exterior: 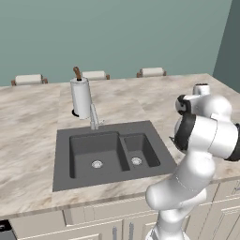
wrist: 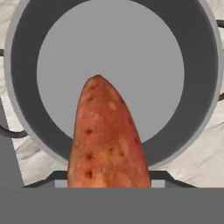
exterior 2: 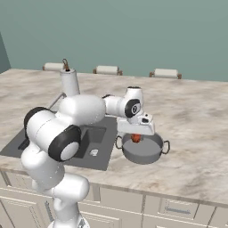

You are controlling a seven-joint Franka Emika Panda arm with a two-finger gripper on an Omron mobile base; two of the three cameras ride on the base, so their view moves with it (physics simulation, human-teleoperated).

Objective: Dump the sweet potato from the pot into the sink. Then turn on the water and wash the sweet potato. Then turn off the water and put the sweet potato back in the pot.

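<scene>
One slip and it's messy: the gripper (exterior 2: 136, 135) is clamped on the sweet potato (wrist: 107, 140) above the pot (exterior 2: 142, 150); a weak pinch drops it beside the sink (exterior: 63, 159).

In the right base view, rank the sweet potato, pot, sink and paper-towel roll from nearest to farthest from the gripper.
1. Sweet potato, right at the gripper.
2. Pot, directly beneath.
3. Sink, to its left.
4. Paper-towel roll, behind the sink.

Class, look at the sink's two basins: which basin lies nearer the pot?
The smaller right basin of the sink. The pot stands on the counter just past that side; the larger left basin lies farther away.
</scene>
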